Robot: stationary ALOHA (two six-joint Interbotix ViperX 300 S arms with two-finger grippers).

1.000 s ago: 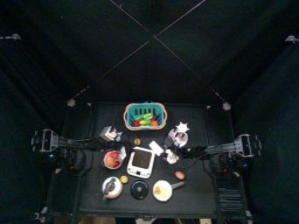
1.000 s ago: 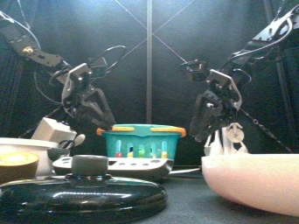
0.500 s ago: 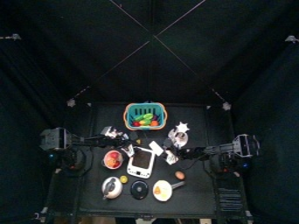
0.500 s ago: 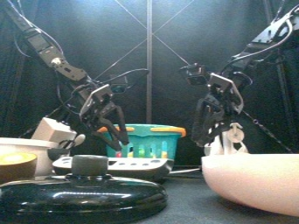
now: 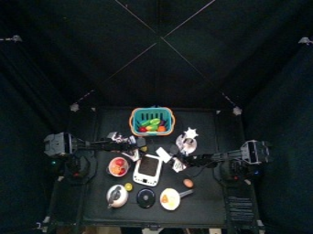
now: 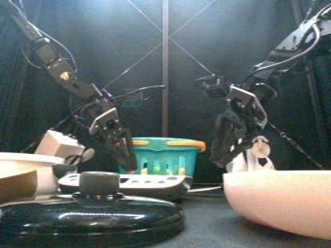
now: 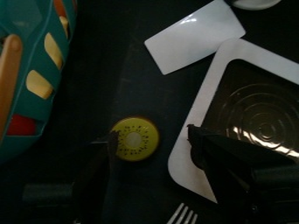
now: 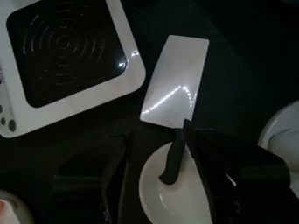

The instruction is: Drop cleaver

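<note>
One cleaver (image 8: 173, 80): pale blade, dark handle | right end effector (image 8: 176, 175): apart

You can see a green basket (image 5: 150, 120) near the back edge of the table. A white cooker with a dark square top (image 5: 149, 168) sits in the middle. A round yellow-green fruit slice (image 7: 135, 139) lies between them. A black pot lid (image 6: 91, 213) and a pale frying pan sit at the front edge.
</note>
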